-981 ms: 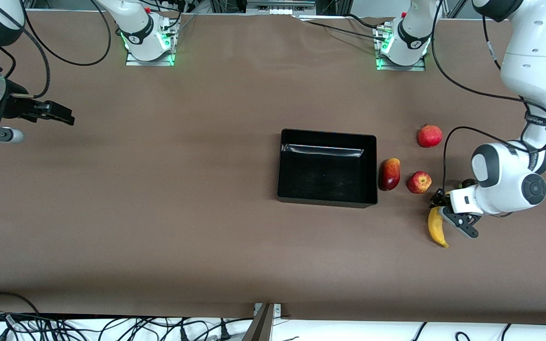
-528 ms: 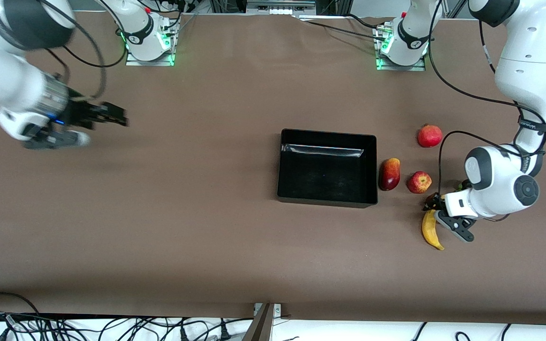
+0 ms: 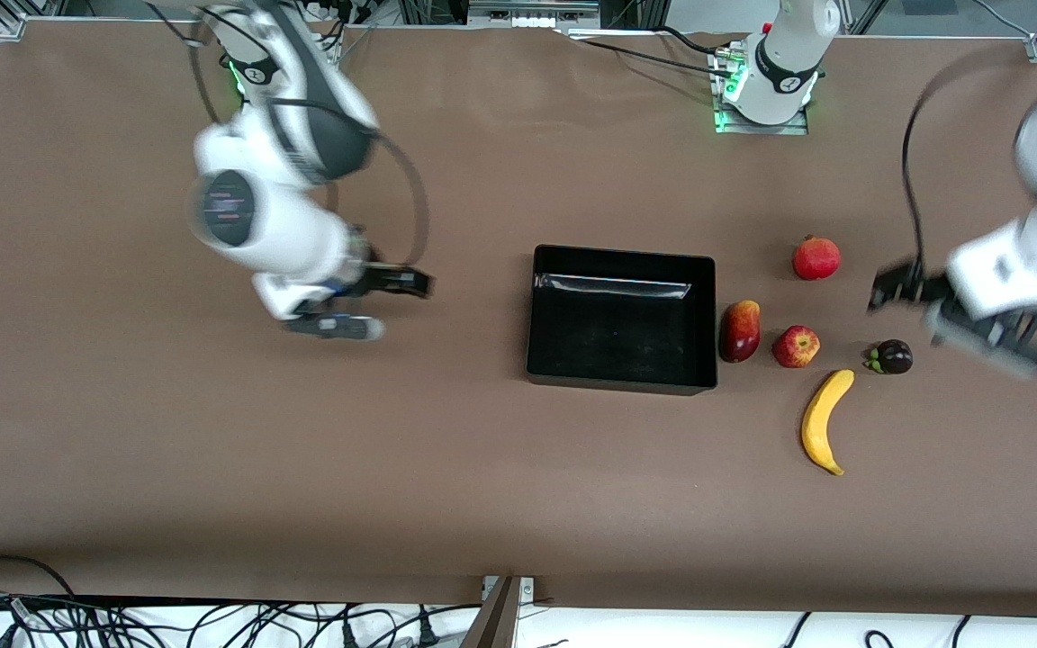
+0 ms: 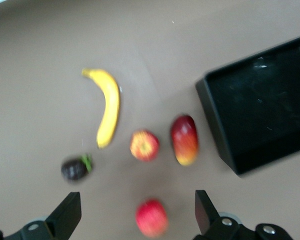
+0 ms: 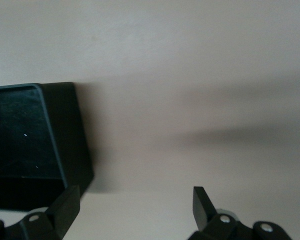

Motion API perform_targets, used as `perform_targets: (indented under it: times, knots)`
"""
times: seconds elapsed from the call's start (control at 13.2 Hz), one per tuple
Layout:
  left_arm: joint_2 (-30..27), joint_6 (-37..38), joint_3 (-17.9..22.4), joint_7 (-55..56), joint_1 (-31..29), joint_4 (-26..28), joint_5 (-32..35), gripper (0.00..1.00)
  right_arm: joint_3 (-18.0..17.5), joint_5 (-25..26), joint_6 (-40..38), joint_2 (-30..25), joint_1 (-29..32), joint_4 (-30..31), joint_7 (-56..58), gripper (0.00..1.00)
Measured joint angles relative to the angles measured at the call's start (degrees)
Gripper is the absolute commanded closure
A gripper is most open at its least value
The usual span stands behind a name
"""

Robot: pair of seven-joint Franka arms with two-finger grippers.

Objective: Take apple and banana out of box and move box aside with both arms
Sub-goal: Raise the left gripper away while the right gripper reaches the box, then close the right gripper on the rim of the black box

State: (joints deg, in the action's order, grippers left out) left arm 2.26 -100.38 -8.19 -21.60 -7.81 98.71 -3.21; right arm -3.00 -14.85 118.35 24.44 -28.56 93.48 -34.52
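The black box (image 3: pixel 619 346) sits mid-table, open and empty. The red apple (image 3: pixel 796 346) lies beside it toward the left arm's end, past an elongated dark-red fruit (image 3: pixel 740 330). The yellow banana (image 3: pixel 823 420) lies nearer the front camera than the apple. My left gripper (image 3: pixel 883 290) is open and empty in the air, over the table between the pomegranate and the purple fruit. Its wrist view shows the banana (image 4: pixel 109 106), the apple (image 4: pixel 144 145), the box (image 4: pixel 262 105) and the open gripper (image 4: pixel 136 205). My right gripper (image 3: pixel 418 283) is open and empty (image 5: pixel 135 197) over bare table beside the box (image 5: pixel 25 140).
A crowned red pomegranate (image 3: pixel 816 258) lies farther from the front camera than the apple. A small dark purple fruit (image 3: pixel 892 356) lies beside the banana's upper end. Both arm bases stand along the table's edge farthest from the front camera.
My left gripper has drawn up and away from the banana's end, uncovering the purple fruit; the banana lies slightly turned. My right arm has swung from its end of the table toward the box.
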Motion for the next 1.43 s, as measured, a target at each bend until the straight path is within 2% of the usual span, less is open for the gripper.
perform_targets:
  times: [0.15,0.3,0.68,0.75,0.83,0.98,1.43]
  knots:
    - [-8.7,5.9,-0.1,5.1,0.1,3.0,0.3,0.0,0.0,0.0,5.3,2.8,-3.6,-0.3,-2.9,0.0]
    - [-13.0,7.2,0.0,8.7,0.1,4.7,1.9,0.0,0.0,0.0,9.4,4.8,-5.3,-0.4,-3.7,0.0]
    - [-12.7,7.2,0.0,13.7,0.1,5.5,3.3,0.0,0.0,0.0,19.4,11.0,-10.1,-0.6,-5.1,0.01]
    - [-12.6,7.2,0.0,13.8,0.1,5.5,3.3,0.0,0.0,0.0,22.0,12.7,-11.5,-0.5,-5.5,0.06]
    - [-12.6,7.2,0.0,13.9,0.1,5.5,3.3,0.0,0.1,0.0,24.5,14.5,-12.7,-0.5,-5.9,0.23]
    - [-12.5,7.1,-0.2,14.0,0.1,5.5,3.3,0.0,0.1,0.0,26.6,16.6,-14.0,-0.6,-6.2,0.98]
    - [-11.7,7.1,-1.8,15.3,0.1,5.5,3.3,0.0,1.1,0.1,24.7,16.9,-14.0,-1.3,-5.8,1.0]
